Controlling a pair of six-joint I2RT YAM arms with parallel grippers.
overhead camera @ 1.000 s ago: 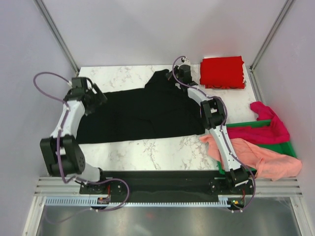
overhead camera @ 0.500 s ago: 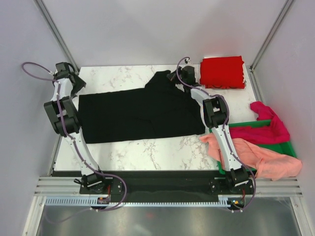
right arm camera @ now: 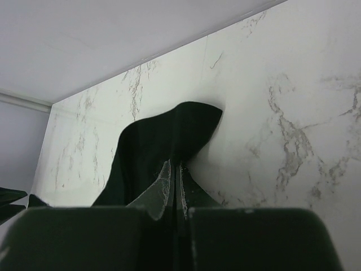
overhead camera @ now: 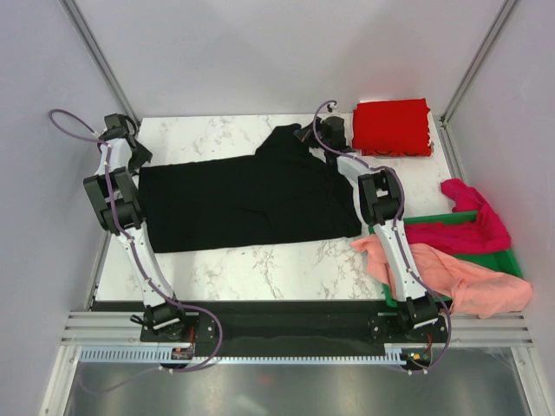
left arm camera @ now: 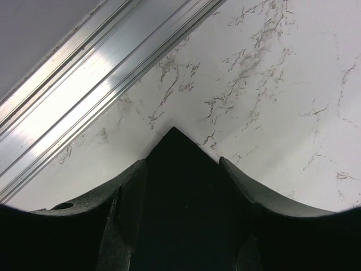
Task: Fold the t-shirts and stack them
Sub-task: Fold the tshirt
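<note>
The black t-shirt (overhead camera: 247, 204) lies spread flat across the marble table (overhead camera: 260, 269). My left gripper (overhead camera: 139, 159) is at the shirt's far-left corner. In the left wrist view that pointed black corner (left arm camera: 176, 148) lies between my left gripper's (left arm camera: 181, 162) parted fingers (left arm camera: 131, 189). My right gripper (overhead camera: 314, 137) is at the far edge, shut on a raised fold of the black shirt (right arm camera: 163, 135); in the right wrist view the right gripper (right arm camera: 175, 166) has its pads pressed together on the cloth. A folded red t-shirt (overhead camera: 392, 127) sits at the far right corner.
A green bin (overhead camera: 496, 261) stands at the table's near right corner, with a magenta t-shirt (overhead camera: 473, 227) and a salmon-pink t-shirt (overhead camera: 460, 279) draped over it. An aluminium frame rail (left arm camera: 84, 73) runs just beyond the table's left edge, close to my left gripper.
My left arm swung out from over the shirt's left side to its far-left corner, and its jaws have narrowed. The right arm has kept its hold and place.
</note>
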